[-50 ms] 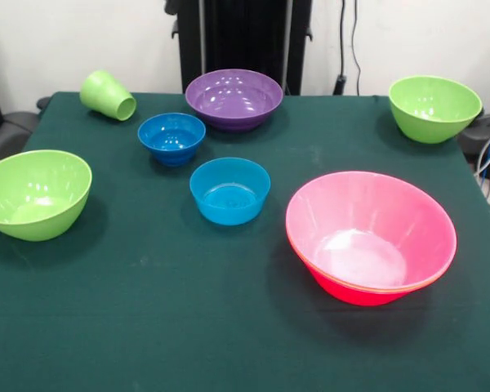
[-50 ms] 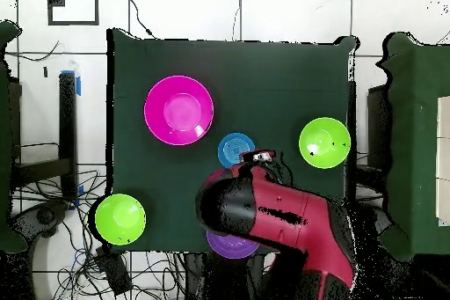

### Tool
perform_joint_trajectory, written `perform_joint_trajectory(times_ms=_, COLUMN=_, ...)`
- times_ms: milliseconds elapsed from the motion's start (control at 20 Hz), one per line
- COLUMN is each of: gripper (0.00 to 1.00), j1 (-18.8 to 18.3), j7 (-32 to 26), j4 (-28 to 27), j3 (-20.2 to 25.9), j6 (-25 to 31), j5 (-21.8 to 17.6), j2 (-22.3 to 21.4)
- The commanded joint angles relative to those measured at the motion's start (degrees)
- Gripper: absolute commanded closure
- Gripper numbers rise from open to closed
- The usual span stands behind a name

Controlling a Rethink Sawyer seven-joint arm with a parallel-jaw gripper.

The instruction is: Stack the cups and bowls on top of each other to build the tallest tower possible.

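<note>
Pink bowl (image 1: 371, 237) upright, purple bowl (image 1: 233, 99), two blue bowls (image 1: 229, 191), two green bowls (image 1: 35, 194), light-green cup (image 1: 108, 95) tipped over

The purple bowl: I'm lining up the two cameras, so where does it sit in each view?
Front view: the purple bowl stands at the table's far edge, near the top middle.
Overhead view: only a purple sliver shows at the table's bottom edge, mostly hidden under the red arm.
Shared landmark: the big pink bowl, on the opposite half of the table.
</note>
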Motion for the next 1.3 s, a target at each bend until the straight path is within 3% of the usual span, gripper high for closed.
perform_joint_trajectory(times_ms=50, gripper=0.00, j1=-9.62, j7=-22.78, j4=13.55, j3=17.12, j6=-10.50, j5=-8.61, j2=-2.66)
perform_joint_trajectory(times_ms=500, gripper=0.00, j1=-19.68, j7=-26.69, j4=17.57, j3=28.89, j6=-16.33, j5=-20.76, j2=-3.36)
perform_joint_trajectory(times_ms=700, gripper=0.00, j1=-23.19, j7=-27.51, j4=17.07, j3=30.80, j6=-22.28, j5=-30.12, j2=0.04)
perform_joint_trajectory(times_ms=850, gripper=0.00, j1=-24.44, j7=-26.73, j4=16.57, j3=31.96, j6=-23.92, j5=-33.44, j2=1.37)
perform_joint_trajectory(times_ms=950, gripper=0.00, j1=-26.22, j7=-26.23, j4=15.30, j3=33.10, j6=-27.79, j5=-38.83, j2=4.72)
perform_joint_trajectory(times_ms=1300, gripper=0.00, j1=-32.08, j7=-27.54, j4=13.37, j3=39.44, j6=-28.43, j5=-50.86, j2=8.84)
